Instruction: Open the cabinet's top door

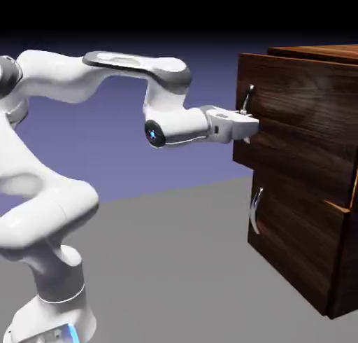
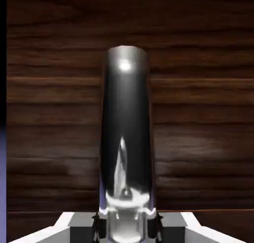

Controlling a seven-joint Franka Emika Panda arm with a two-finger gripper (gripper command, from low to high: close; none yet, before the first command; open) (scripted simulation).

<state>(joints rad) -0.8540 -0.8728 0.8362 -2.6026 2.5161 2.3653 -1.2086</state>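
Note:
The dark wood-grain cabinet (image 1: 334, 292) stands at the right of the exterior view. Its top door (image 1: 301, 117) carries a vertical curved silver handle (image 1: 248, 98) near its left edge. My gripper (image 1: 250, 129) reaches level from the left and is shut on the lower part of that handle. In the hand view the silver handle (image 2: 126, 128) rises large up the middle, against the door's dark wood (image 2: 203, 113). It is clamped at the bottom between the grey fingertips (image 2: 99, 226) of the gripper (image 2: 126, 228). The top door's left edge stands slightly forward of the front below.
Below the top door is a second wood-grain front (image 1: 294, 243) with its own curved silver handle (image 1: 256, 210). The white arm (image 1: 105, 75) arches over from the lower left. The grey tabletop (image 1: 175, 264) runs between the robot's base and the cabinet.

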